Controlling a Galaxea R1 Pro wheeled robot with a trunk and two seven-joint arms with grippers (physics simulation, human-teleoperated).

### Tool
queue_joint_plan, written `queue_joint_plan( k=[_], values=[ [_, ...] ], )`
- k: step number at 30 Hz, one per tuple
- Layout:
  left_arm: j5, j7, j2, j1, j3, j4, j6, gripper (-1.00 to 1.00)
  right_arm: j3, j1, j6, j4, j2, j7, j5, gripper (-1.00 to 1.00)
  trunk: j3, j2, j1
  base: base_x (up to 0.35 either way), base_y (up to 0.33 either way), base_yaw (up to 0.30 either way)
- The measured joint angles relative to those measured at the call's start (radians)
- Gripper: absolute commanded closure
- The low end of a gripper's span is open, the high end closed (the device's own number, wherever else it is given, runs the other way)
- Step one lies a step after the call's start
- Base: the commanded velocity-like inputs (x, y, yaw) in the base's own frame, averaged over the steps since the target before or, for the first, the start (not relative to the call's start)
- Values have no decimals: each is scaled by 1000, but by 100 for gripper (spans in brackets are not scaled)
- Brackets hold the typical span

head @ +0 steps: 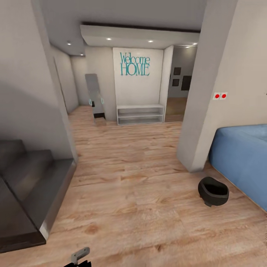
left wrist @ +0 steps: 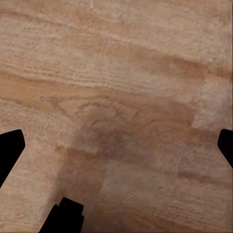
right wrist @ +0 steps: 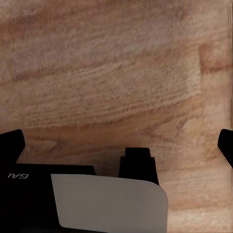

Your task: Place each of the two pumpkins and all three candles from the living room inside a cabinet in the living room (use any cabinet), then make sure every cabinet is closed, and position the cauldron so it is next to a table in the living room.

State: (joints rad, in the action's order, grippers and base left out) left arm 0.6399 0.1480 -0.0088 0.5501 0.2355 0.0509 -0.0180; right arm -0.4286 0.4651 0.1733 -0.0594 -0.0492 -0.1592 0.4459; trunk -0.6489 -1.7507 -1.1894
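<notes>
Where sofa [head: 244, 159] ends, cauldron [head: 213, 191] alone

Interior of a home, rendered in simulation. Light wood plank floor [head: 129, 193] runs from the living area into an entry hall, where a teal "Welcome HOME" wall sign [head: 135, 64] hangs above a white low shelf [head: 140, 114]; a leaning mirror [head: 95, 97], grey stairs [head: 29, 185] and a blue sofa [head: 244, 159] complete the setting.
</notes>
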Motion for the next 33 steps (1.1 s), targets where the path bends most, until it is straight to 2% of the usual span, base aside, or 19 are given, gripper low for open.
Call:
queue_joint_plan(
  k=[13, 33],
  values=[
    [0, 0, 0, 0, 0, 0, 0, -100, 0, 0, 0, 0, 0, 0, 0, -100, 0, 0, 0, 335, 48, -207],
    [0, 0, 0, 0, 0, -1, 0, -100, 0, 0, 1, 0, 0, 0, 0, -100, 0, 0, 0, 328, 164, -171]
  ],
)
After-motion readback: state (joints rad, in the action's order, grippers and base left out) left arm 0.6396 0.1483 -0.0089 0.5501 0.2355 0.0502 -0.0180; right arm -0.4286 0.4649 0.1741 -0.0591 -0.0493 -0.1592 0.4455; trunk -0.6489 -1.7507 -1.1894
